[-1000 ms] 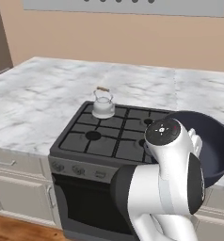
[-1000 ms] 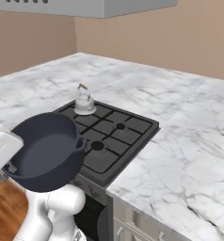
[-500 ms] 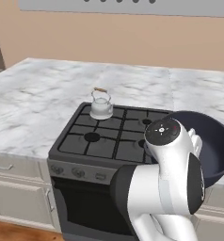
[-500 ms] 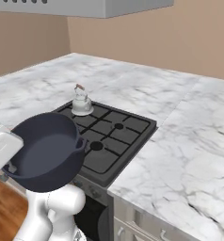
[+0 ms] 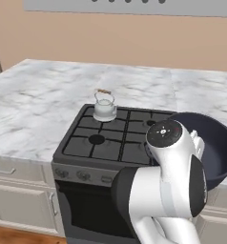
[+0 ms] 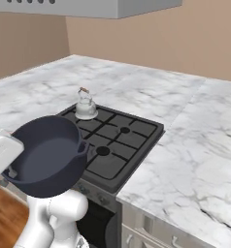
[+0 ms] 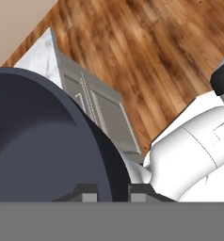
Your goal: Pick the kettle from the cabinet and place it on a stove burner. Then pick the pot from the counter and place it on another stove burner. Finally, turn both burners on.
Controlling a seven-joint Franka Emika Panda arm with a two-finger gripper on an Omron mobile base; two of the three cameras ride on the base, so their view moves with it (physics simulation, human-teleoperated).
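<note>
Pot (image 6: 47, 155) is up in the air, clear of the counter (image 6: 185, 160), hanging just off the front of the stove w/ its bottom above floor level, not yet over any burner. Gripper (image 7: 111, 194) is pinched tight on the pot's rim/wall: in the hand view one fingertip sits inside the dark wall, the other outside. Kettle (image 5: 105, 106) already sits on the back-left burner (image 5: 104, 114), so free rings are the other three; front-left burner (image 5: 96, 139) looks bare. Judging by size, pot is broad, stiff, prob. heavy-ish, and held at one edge only, so it'll want to tip or swing around the fingers. Smooth wall = slip risk. Loop handle (image 6: 81, 147) on the stove-facing side would be a surer hold, imo. Kettle is small, light, best lifted by its arched handle.
</note>
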